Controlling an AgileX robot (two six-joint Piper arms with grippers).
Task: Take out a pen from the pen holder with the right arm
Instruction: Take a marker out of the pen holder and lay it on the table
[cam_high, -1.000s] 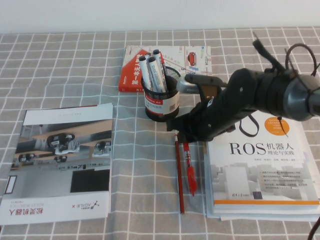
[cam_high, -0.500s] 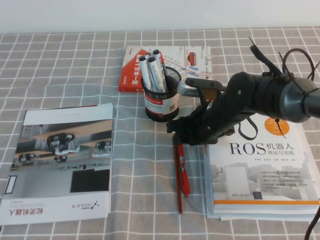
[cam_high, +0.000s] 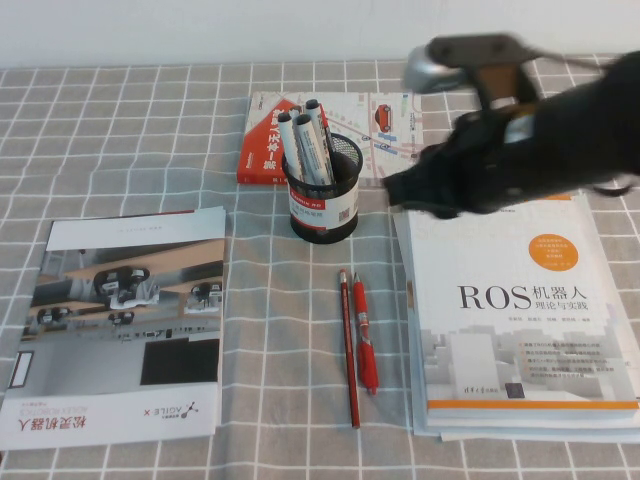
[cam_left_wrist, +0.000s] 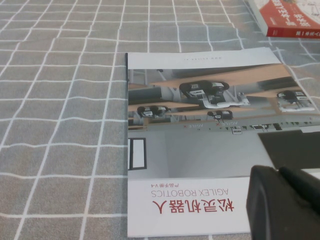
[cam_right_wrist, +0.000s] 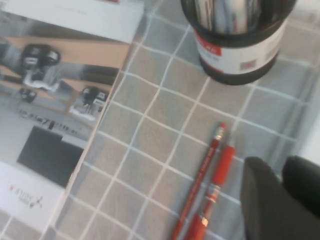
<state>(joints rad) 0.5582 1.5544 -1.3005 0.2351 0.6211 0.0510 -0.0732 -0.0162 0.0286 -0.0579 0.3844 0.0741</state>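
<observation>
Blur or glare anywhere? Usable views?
High view: right gripper and arm smeared over the far edge of the ROS book, rest sharp. Right wrist view: soft throughout, pen holder included. Left wrist view: crisp, left gripper over the AgileX brochure; no glare.

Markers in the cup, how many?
3 markers stand in the mesh pen holder: two front, one behind; more may hide. Right gripper hovers beside it, left gripper over the brochure.

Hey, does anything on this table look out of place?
A red pen and a pencil lie loose on the cloth in front of the pen holder, not in it. The right gripper hovers empty beside the pen holder; the left gripper hangs over the brochure.
</observation>
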